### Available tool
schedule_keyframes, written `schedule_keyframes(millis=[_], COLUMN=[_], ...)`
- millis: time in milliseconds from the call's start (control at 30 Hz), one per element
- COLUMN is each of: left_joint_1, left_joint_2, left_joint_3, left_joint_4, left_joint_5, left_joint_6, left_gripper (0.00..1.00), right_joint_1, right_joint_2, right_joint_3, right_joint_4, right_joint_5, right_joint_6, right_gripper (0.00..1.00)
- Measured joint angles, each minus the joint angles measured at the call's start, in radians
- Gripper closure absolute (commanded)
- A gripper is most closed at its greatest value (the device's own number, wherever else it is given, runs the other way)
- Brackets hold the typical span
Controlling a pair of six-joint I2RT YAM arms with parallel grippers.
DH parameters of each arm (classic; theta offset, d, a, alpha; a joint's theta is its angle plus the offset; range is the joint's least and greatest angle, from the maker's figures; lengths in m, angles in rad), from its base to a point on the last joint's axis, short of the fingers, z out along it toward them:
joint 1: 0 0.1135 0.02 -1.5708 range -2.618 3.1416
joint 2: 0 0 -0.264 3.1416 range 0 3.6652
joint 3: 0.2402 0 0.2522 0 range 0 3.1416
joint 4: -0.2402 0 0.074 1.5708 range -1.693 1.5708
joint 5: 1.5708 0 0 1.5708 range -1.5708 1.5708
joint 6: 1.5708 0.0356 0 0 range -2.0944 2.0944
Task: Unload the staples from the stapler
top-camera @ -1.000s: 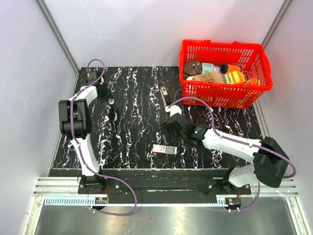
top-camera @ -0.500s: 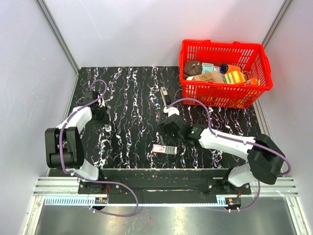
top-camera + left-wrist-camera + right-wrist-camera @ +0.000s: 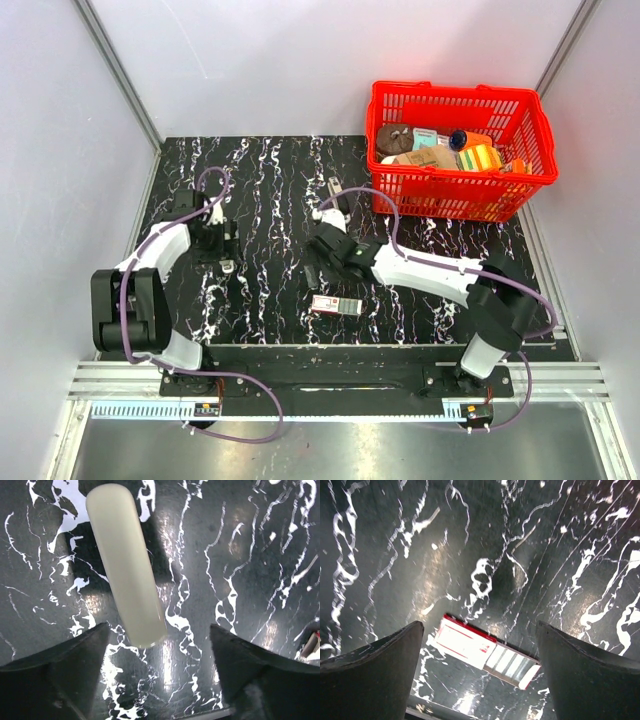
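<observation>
The black, white-veined marble table (image 3: 270, 180) carries a red plastic basket (image 3: 455, 88) at its far right corner, filled with packets and small boxes. The right arm reaches leftward across the middle of the table. Its right gripper (image 3: 315, 270) hangs over the tabletop with the fingers (image 3: 375, 670) spread wide and nothing between them. Just on the near side of them lies a small red-and-white staple box (image 3: 335, 305), slid partly open in the right wrist view to show silvery strips inside. The left gripper (image 3: 222, 258) sits low over the left part of the table. It too is wide open and holds nothing. The stapler (image 3: 334, 189) lies flat toward the far middle of the table, just left of the basket's near left corner. It is beyond the right arm's wrist, with that arm's cable arching over it, and neither claw touches it. A pale cream rounded stick (image 3: 125, 565) is on the marble, its nearer end reaching into the gap between the left fingertips (image 3: 65, 665) without touching either.
</observation>
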Motion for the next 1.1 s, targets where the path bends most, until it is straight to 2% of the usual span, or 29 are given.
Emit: schedule_keyframes(millis=[133,200,267,367,433,533,667,967,1100], left_joint_1=[0.002,0.008,0.022,0.076,0.138,0.249,0.352,0.462,0.483], left_joint_2=[-0.093,-0.170,-0.237,-0.322,-0.354,-0.355,-0.308,-0.233,-0.230], left_joint_3=[0.002,0.013,0.038,0.080,0.106,0.144,0.165,0.142,0.117], left_joint_4=[-0.034,-0.050,-0.063,-0.076,-0.087,-0.108,-0.146,-0.206,-0.206], left_joint_5=[0.011,0.017,0.024,0.041,0.052,0.096,0.141,0.159,0.139], left_joint_6=[0.027,0.045,0.058,0.074,0.078,0.085,0.113,0.217,0.262], left_gripper=[0.01,0.01,0.01,0.01,0.10,0.23,0.28,0.41,0.42], right_joint_1=[0.019,0.017,0.016,0.017,0.019,0.026,0.051,0.102,0.104], right_joint_2=[0.032,0.052,0.083,0.185,0.288,0.421,0.567,0.850,0.938], right_joint_3=[0.109,0.160,0.202,0.317,0.448,0.629,0.854,1.317,1.413], right_joint_4=[-0.058,-0.070,-0.069,-0.109,-0.156,-0.195,-0.235,-0.301,-0.308], right_joint_5=[0.076,0.073,0.064,0.061,0.064,0.064,0.058,-0.002,-0.028], right_joint_6=[0.084,0.080,0.062,0.051,0.045,0.035,0.032,0.032,0.036], right_gripper=[0.01,0.01,0.05,0.08,0.09,0.09,0.09,0.11,0.12])
